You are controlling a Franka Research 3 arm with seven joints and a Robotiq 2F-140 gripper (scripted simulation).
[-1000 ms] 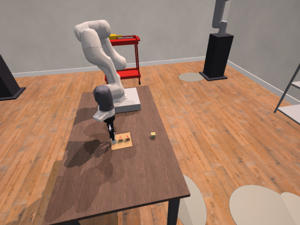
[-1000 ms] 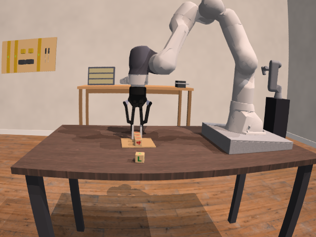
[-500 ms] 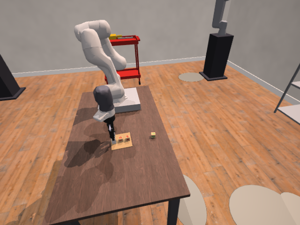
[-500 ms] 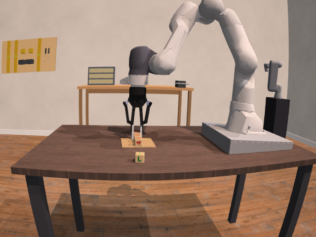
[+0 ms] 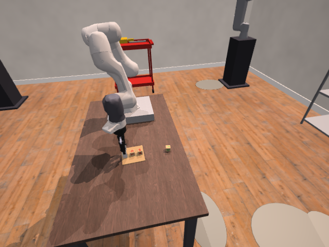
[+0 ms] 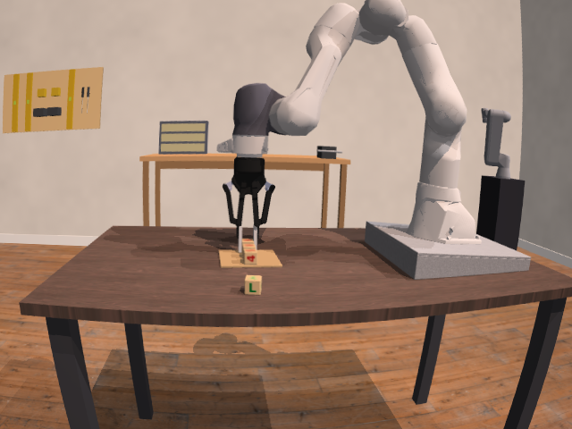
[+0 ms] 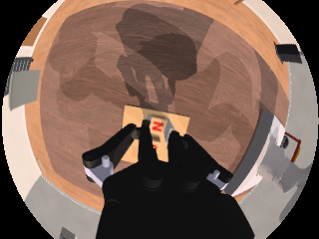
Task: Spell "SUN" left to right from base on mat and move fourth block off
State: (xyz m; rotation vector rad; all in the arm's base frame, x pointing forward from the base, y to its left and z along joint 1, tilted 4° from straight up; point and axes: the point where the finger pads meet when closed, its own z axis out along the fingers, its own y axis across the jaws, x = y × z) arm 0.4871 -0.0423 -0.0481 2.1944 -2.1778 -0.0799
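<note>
Gripper [image 6: 248, 239] slightly open around N block [image 7: 158, 126], down at mat [image 5: 140, 160] beside U [image 5: 131, 152] and S [image 5: 139, 152]; third letter placed and released; next, lift; L block [image 6: 252, 284] off mat.

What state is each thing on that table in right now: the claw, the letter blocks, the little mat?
Gripper: slightly open around the N block, pointing straight down.
N block: released between the fingers, flat on the mat's end, next to U.
U block: flat on the mat, free.
S block: flat on the mat, free.
L block: on the table, off the mat.
Mat: flat on the table.
</note>
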